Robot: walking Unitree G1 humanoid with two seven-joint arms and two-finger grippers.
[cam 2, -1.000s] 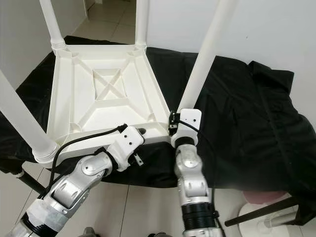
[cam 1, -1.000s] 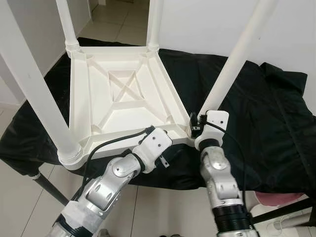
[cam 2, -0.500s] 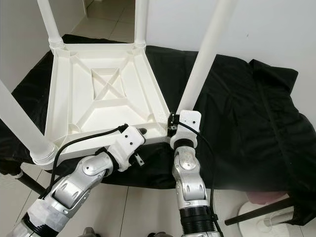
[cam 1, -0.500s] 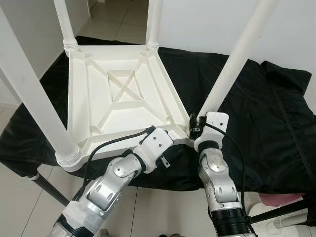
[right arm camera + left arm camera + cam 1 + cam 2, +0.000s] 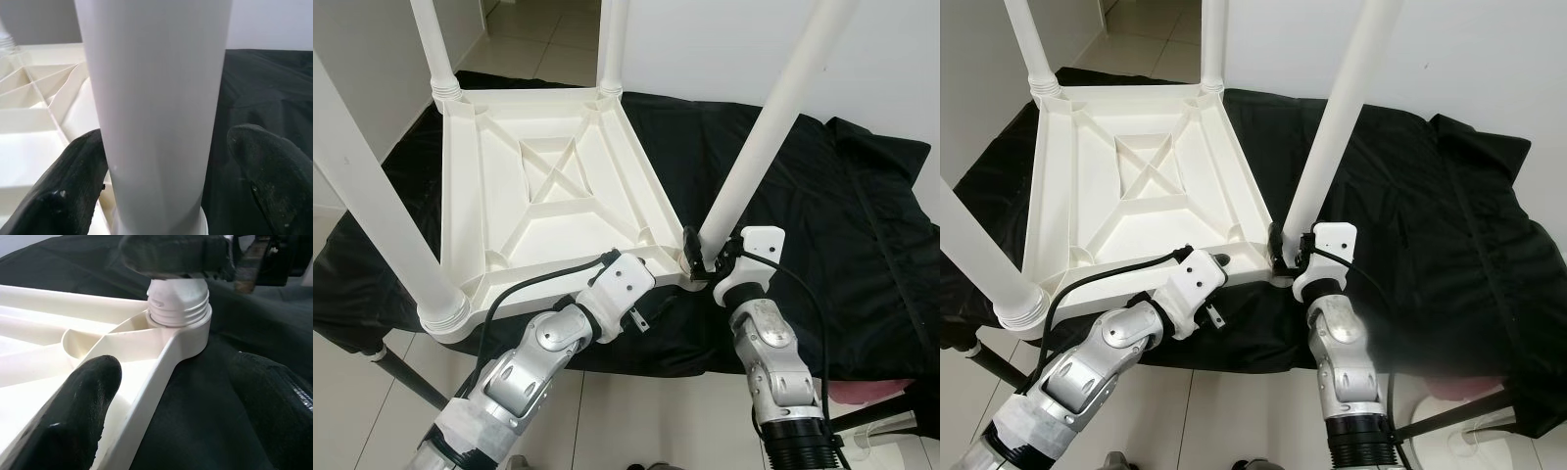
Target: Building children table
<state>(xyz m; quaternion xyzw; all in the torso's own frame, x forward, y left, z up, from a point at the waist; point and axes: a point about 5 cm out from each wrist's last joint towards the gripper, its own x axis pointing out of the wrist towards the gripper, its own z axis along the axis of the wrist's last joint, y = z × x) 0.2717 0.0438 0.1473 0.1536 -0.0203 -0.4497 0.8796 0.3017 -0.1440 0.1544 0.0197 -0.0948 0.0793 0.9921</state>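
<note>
Table (image 5: 548,186): a white plastic one, upside down, in the upper left and middle of the head views. It lies on a black cloth (image 5: 862,245).
Underside: shaped like a shallow tray with ribs, a cross in the middle, and nothing lying in it.
Legs: four, all white, all standing up from the corners. Two are at the top of the frame, one is big at the left edge, and one leg (image 5: 773,127) slants up at the right.
Sockets: four round ones, one at each corner, each with a leg in it. The left wrist view shows the near right socket (image 5: 182,322) with screw rings.
Right gripper (image 5: 703,259): at the foot of the slanting leg, low in the middle of the frame. Its fingers (image 5: 73,181) sit on both sides of the leg (image 5: 156,112). One finger touches it and the other stands a little apart, so I cannot tell if it grips.
Left gripper (image 5: 636,308): at the table's near edge, bottom middle. Its fingers (image 5: 78,406) are spread, one over the rim and one over the cloth, holding nothing.
Floor (image 5: 342,392): pale tiles at the bottom left.
</note>
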